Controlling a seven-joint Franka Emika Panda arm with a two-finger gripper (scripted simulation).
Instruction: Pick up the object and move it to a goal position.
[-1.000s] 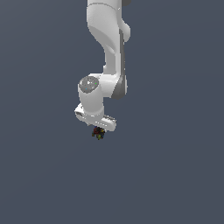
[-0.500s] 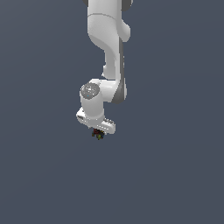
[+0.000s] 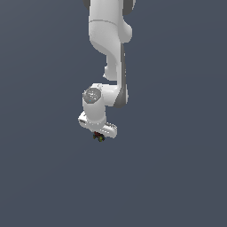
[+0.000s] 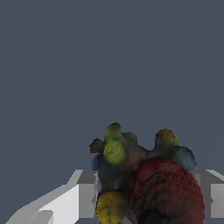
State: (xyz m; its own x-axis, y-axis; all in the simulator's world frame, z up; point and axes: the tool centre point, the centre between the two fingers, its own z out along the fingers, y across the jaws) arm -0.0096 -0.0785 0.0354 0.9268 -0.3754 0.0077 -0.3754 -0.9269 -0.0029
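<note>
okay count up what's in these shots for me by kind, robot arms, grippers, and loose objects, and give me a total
Robot arms: 1, the white arm
Grippers: 1, the gripper at the arm's end
Loose objects: 1, the dark lumpy object with red, yellow, green and blue specks, sitting between the gripper's fingers
Total: 3

The dark, lumpy object sits between the two white fingers of the gripper, which are open around it. Yellow, green, blue and red knobs cover it, against a plain grey-blue background.
</note>
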